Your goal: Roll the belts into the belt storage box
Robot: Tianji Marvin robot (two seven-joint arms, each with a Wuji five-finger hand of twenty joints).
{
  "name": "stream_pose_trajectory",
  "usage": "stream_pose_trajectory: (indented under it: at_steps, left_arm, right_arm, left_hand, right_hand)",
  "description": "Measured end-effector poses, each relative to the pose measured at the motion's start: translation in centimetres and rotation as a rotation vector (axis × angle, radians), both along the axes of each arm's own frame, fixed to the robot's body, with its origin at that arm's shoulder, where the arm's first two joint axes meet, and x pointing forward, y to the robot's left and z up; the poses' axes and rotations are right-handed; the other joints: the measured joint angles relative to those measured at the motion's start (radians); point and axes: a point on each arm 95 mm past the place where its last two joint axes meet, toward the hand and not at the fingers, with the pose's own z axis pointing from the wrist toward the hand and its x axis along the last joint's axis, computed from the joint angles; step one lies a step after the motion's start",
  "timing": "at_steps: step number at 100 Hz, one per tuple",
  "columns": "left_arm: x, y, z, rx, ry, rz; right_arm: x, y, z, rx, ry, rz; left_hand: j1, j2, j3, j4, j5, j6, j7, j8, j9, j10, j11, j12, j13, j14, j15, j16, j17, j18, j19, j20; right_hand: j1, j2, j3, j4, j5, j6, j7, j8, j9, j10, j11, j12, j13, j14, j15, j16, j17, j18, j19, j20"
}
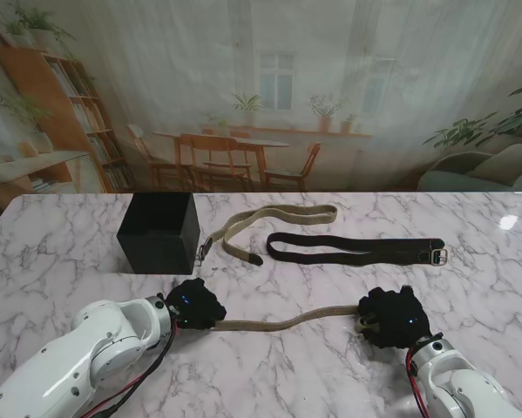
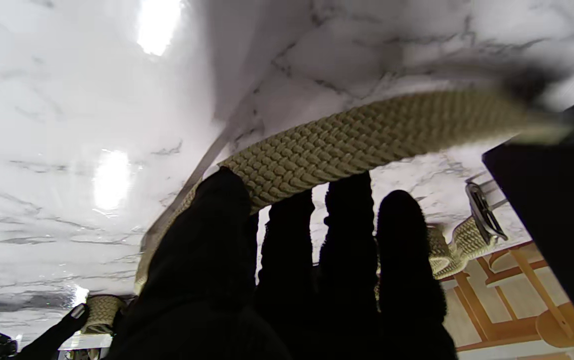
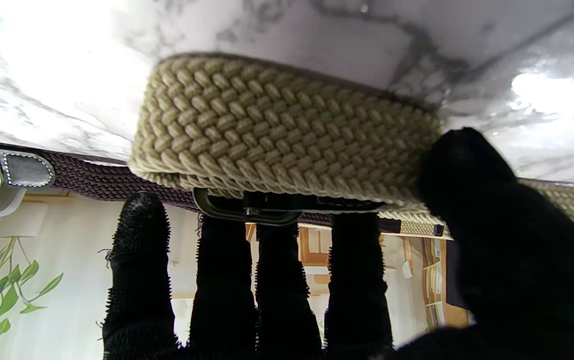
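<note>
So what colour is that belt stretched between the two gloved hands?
Tan, in a braided weave. The woven belt shows best in the right wrist view.

The right hand (image 1: 398, 318) hides the rolled end of the tan belt (image 1: 282, 324) from the stand; in the left wrist view that belt's far end blurs, and the black box (image 2: 562, 210) is cut off

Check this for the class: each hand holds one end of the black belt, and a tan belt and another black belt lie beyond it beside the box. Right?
Not quite. The belt held by the left hand and right hand is a tan woven belt, as the stand view shows. The second tan belt, black belt and box are as stated.
</note>
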Motion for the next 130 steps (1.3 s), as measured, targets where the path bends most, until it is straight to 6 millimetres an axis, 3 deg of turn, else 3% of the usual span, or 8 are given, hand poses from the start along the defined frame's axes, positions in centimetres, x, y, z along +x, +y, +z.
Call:
stream_pose_trajectory:
  at_steps: [41,55,72,87,110,114,118,130]
  left_arm:
    - [-1.1,0.6,-0.3,0.048,0.033,0.004]
    - [-1.5,1.1,-0.2,0.054,0.031,0.020]
    - [-2.2,1.9,-0.1,0.073,0.022,0.034]
    - [-2.5,2.1,-0.2,0.071,0.033,0.036]
    - [-2.4,2.2,-0.2,0.034,0.016,0.030]
    - [-2.4,2.2,-0.2,0.020,0.006,0.029]
    - [-2.4,2.2,-0.2,0.011,0.000,0.027]
    - [-2.4,2.2,0.0,-0.032,-0.030,0.016]
  right_arm:
    - [-0.2,-0.5,0.1,-0.001,-0.047,-0.062]
    - [-0.2,-0.6,-0.1,-0.003,-0.036,-0.083]
    - [-0.1,-0.4,-0.2,0.011,-0.030,-0.089]
    - [0.1,-0.3,-0.2,0.029,-0.039,-0.084]
    - [0.2,-0.1,-0.3,0.046,-0.027,-0.066]
    - [0.2,-0.2,-0.3,0.047,-0.025,-0.064]
    - [0.3,-0.2,-0.4,0.050,-0.024,-0.061]
    - [0.3,-0.2,-0.7,0.062,-0.014,-0.058]
  left_hand:
    - [-0.003,0.000,0.000,0.000,0.000,0.002,0.002,0.019,0.000,0.011,0.011,0.012,0.000,0.002,0.016,0.024,-0.008,0.000,0.000,0.001]
    - [-0.011,0.000,0.000,0.000,-0.001,0.002,0.002,0.024,0.000,0.011,0.012,0.013,0.000,0.002,0.016,0.024,-0.008,0.000,0.000,0.001]
    - [-0.013,0.003,0.000,0.000,-0.001,0.002,0.002,0.026,0.000,0.011,0.012,0.013,0.000,0.002,0.016,0.024,-0.008,0.000,0.000,0.001]
    - [-0.013,0.003,0.000,0.000,-0.002,0.004,0.002,0.027,0.000,0.011,0.012,0.013,0.000,0.002,0.016,0.025,-0.011,0.000,0.000,0.001]
    - [-0.013,0.003,0.001,0.000,-0.002,0.005,0.002,0.007,-0.001,0.011,0.012,0.011,-0.002,0.003,0.016,0.024,-0.019,0.000,0.000,0.001]
    - [-0.025,0.003,0.001,0.000,-0.002,0.008,-0.011,0.003,-0.018,0.012,0.011,-0.032,-0.016,0.010,-0.013,-0.002,-0.034,0.000,-0.008,0.001]
    - [-0.050,0.005,-0.002,0.000,-0.002,0.007,-0.050,0.003,-0.067,0.015,0.011,-0.143,-0.042,0.016,-0.059,-0.040,-0.055,0.000,-0.035,0.001]
    - [-0.140,0.022,-0.021,0.000,-0.062,0.014,-0.168,0.005,-0.246,0.049,-0.080,-0.357,-0.161,0.025,-0.182,-0.146,-0.123,0.001,-0.113,-0.012]
  right_hand:
    - [0.000,-0.001,-0.053,-0.001,0.090,-0.011,-0.002,-0.075,0.027,0.000,-0.006,0.000,-0.008,-0.004,0.000,0.000,-0.013,0.000,-0.014,0.000]
    - [0.000,-0.002,-0.055,-0.001,0.090,-0.027,-0.013,-0.077,0.076,0.000,-0.024,-0.004,0.014,0.024,-0.004,-0.009,-0.010,0.000,-0.014,0.000]
    - [0.000,-0.002,-0.059,-0.002,0.098,-0.028,-0.013,-0.077,0.130,-0.011,-0.058,-0.015,0.023,0.017,-0.046,-0.026,0.025,-0.001,-0.014,0.000]
    - [0.000,-0.002,-0.064,-0.024,0.099,-0.052,-0.013,-0.077,0.310,-0.038,-0.076,-0.022,0.139,0.004,-0.045,-0.015,0.052,-0.017,-0.001,0.000]
    - [0.000,0.011,-0.066,-0.034,0.090,-0.062,-0.022,-0.127,0.488,-0.061,0.020,0.107,0.336,-0.049,0.074,0.083,0.117,-0.054,0.053,0.001]
    - [0.000,0.023,-0.053,-0.030,0.088,-0.061,-0.077,-0.135,0.505,-0.062,0.032,0.119,0.363,-0.054,0.094,0.096,0.132,-0.055,0.068,0.002]
    - [-0.009,0.038,-0.041,0.001,0.075,-0.060,-0.134,-0.135,0.536,-0.062,0.051,0.124,0.388,-0.054,0.118,0.110,0.150,-0.057,0.083,0.003]
    - [-0.009,0.062,-0.009,0.060,-0.089,-0.061,-0.280,-0.155,0.656,-0.062,0.150,0.158,0.463,-0.047,0.183,0.135,0.196,-0.074,0.118,0.013]
